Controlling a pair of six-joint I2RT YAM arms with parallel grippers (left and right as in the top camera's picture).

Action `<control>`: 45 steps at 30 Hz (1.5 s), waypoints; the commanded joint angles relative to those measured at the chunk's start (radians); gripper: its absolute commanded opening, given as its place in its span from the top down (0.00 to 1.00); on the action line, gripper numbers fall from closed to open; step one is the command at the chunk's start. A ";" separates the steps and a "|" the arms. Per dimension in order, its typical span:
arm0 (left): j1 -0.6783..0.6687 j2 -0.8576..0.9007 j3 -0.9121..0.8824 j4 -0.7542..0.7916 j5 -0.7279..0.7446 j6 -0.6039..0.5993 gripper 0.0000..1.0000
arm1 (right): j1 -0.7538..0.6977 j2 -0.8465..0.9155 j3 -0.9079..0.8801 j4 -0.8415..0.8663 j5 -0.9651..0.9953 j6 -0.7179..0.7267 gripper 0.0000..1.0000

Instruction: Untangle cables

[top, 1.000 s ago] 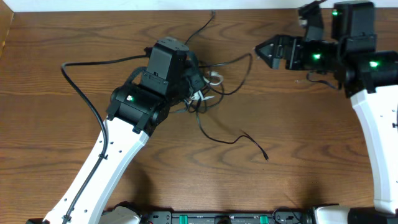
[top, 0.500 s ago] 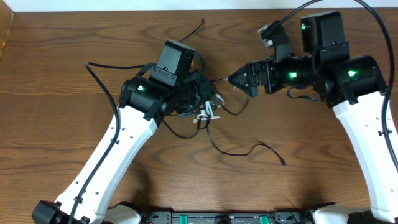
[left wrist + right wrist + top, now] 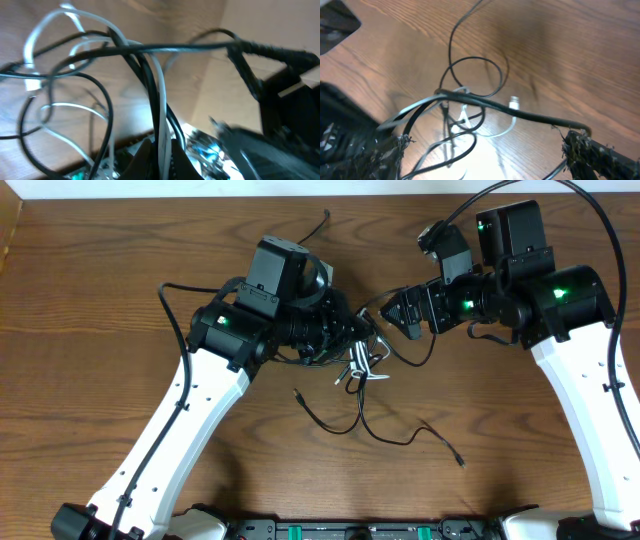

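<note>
My left jaws are clenched on the cables, with the white cable and several black strands pinched together in a knot over the middle of the wooden surface. My right jaws stand spread wide just right of that knot, a black cable running across in front of them. A loose plug end lies well away from the knot, toward the arm bases.

overhead: the table is viewed from straight above and from afar, with most of its top in frame. left wrist: the cables are viewed at very close range, outward past the left gripper. right wrist: the table is viewed obliquely downward, at close range, between the fingers of the right gripper. the tangled cables are shared by all three views.
</note>
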 commanded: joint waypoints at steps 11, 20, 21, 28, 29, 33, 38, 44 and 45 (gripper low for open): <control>0.102 -0.003 0.005 0.274 0.177 -0.072 0.93 | -0.004 0.026 0.002 0.004 -0.216 0.085 0.01; 0.149 -0.003 0.005 0.274 0.151 -0.134 0.92 | -0.023 0.026 0.009 -0.029 -0.304 0.040 0.14; 0.153 -0.003 0.005 0.274 0.151 -0.135 0.93 | -0.023 0.026 0.009 -0.034 -0.308 0.041 0.13; 0.160 -0.003 0.005 0.274 0.152 -0.135 0.92 | -0.024 0.026 0.009 -0.020 -0.367 0.026 0.01; 0.160 -0.003 0.005 0.274 0.152 -0.135 0.92 | -0.024 0.026 0.009 -0.013 -0.407 0.002 0.01; 0.160 -0.003 0.005 0.274 0.151 -0.135 0.92 | -0.023 0.026 0.009 -0.004 -0.509 -0.035 0.01; 0.160 -0.003 0.005 0.269 0.151 -0.106 0.92 | -0.039 0.026 0.009 0.031 -0.510 -0.037 0.01; 0.160 -0.003 0.005 0.263 0.187 -0.166 0.92 | -0.045 0.027 0.005 0.024 -0.386 -0.101 0.03; 0.160 -0.003 0.005 0.263 0.193 -0.187 0.92 | -0.037 0.028 0.005 0.023 -0.346 -0.101 0.05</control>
